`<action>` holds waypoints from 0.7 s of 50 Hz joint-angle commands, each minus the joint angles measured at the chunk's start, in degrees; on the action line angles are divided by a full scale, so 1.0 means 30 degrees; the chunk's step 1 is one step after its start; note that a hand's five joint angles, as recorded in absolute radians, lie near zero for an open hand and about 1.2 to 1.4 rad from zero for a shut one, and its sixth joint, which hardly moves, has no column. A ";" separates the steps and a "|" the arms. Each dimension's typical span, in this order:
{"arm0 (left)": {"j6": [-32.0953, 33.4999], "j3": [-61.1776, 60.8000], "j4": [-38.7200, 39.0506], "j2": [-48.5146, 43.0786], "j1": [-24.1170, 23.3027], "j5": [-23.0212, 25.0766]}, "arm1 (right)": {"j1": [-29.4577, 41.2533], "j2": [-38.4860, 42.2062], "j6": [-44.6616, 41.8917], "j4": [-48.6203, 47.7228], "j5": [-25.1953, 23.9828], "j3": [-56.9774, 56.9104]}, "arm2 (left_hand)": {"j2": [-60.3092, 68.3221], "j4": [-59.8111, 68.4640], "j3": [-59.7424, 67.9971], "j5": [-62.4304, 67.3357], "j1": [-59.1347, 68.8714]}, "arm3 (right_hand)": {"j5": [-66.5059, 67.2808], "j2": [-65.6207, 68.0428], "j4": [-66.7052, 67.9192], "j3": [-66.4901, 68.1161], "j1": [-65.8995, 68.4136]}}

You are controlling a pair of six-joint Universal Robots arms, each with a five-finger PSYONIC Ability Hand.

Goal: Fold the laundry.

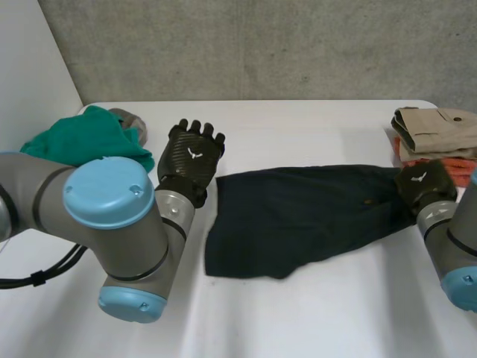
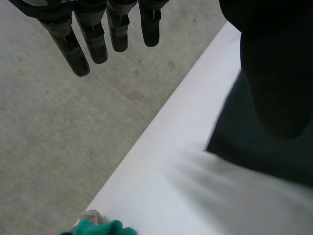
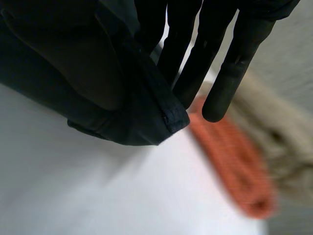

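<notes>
A dark navy garment (image 1: 298, 216) lies spread across the middle of the white table (image 1: 313, 313). My right hand (image 1: 425, 183) is at the garment's right end. In the right wrist view its straight fingers (image 3: 230, 73) and thumb pinch a hemmed corner of the dark garment (image 3: 127, 107). My left hand (image 1: 192, 156) is raised just left of the garment's left edge, back up, fingers (image 2: 98, 39) straight and spread, holding nothing. The garment's edge (image 2: 254, 152) lies beside that hand on the table.
A green cloth heap (image 1: 89, 138) with a grey piece (image 1: 130, 118) sits at the far left. A folded beige garment (image 1: 436, 127) rests on an orange one (image 1: 447, 160) at the far right, close behind my right hand. The table's far edge meets a concrete wall.
</notes>
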 commanded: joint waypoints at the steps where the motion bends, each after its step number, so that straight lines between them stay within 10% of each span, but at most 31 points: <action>1: 0.0024 -0.0809 -0.0017 0.1684 -0.0019 0.0010 | 0.0296 -0.1690 -0.5267 -0.1689 0.0506 0.0630 | -0.0474 -0.0497 -0.0666 -0.0882 -0.0240 | 0.5240 0.4663 0.3836 0.4384 0.6463; 8: -0.0005 -0.1834 -0.0017 0.2798 0.0156 -0.0049 | 0.6061 -0.1486 -0.6238 -0.3855 -0.1833 -0.0190 | -0.0474 -0.0497 -0.0666 -0.0882 -0.0240 | 0.5240 0.4663 0.3836 0.4384 0.6463; 15: -0.0326 -0.2947 0.0041 0.3443 0.0244 -0.0020 | 1.0082 0.1409 -0.7726 -0.4766 -0.7630 0.0920 | -0.0474 -0.0497 -0.0666 -0.0882 -0.0240 | 0.5240 0.4663 0.3836 0.4384 0.6463; 17: -0.0415 -0.3036 0.0012 0.3443 0.0244 -0.0020 | 1.0083 0.1765 -0.8228 -0.4737 -0.7785 0.1011 | -0.0474 -0.0497 -0.0666 -0.0882 -0.0240 | -0.1028 -0.1606 -0.2433 -0.1885 0.0195; 19: -0.0503 -0.3036 0.0012 0.3414 0.0244 -0.0049 | 1.0025 0.1680 -0.8494 -0.4737 -0.7551 0.1010 | -0.0474 -0.0497 -0.0666 -0.0882 -0.0240 | -1.7564 -1.8141 -1.8968 -1.8421 -1.6341; 22: -0.0591 -0.2803 0.0070 0.3414 0.0244 -0.0049 | 0.9996 0.0979 -0.7502 -0.4737 -0.7580 0.1158 | -0.0474 -0.0497 -0.0666 -0.0882 -0.0240 | -1.8093 -1.8671 -1.9498 -1.8950 -1.6870; 35: -0.3577 0.0448 0.0012 0.3414 -0.0048 -0.0166 | 0.5055 -0.5409 1.2361 -0.1468 -0.7756 0.0108 | -0.0290 -0.0313 -0.0482 -0.0698 -0.0057 | -1.8093 -1.8671 -1.9498 -1.8950 -1.6870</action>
